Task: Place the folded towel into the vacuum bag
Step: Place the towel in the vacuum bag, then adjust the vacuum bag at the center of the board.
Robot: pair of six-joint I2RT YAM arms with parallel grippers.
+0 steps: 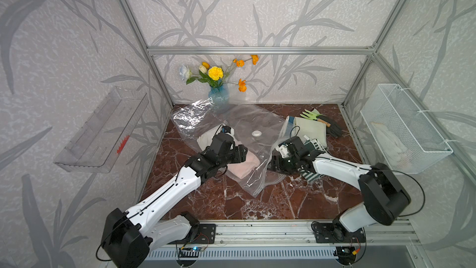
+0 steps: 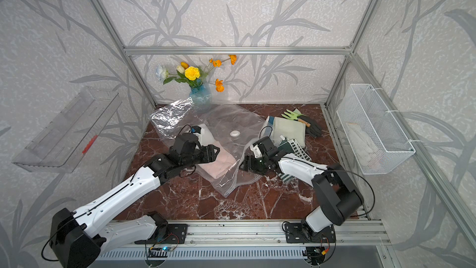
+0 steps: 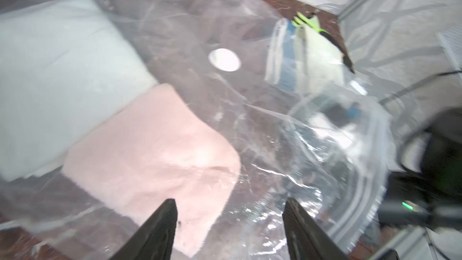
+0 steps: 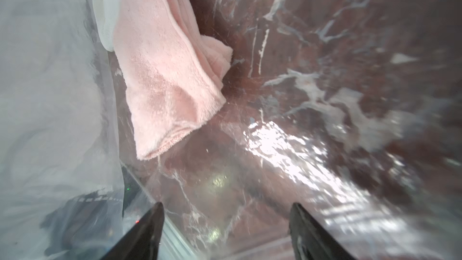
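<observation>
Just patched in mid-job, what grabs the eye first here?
The crinkly clear vacuum bag sprawled mid-table, with a pink towel and a white towel showing through it. Behind it, bright yellow and orange flowers in a blue vase at the back wall.

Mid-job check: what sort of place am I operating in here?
Likely a staged robot test cell dressed as a home, not a real room: an aluminium frame carries leaf-patterned wallpaper panels, and a vase of flowers stands on the marble-look tabletop.
</observation>
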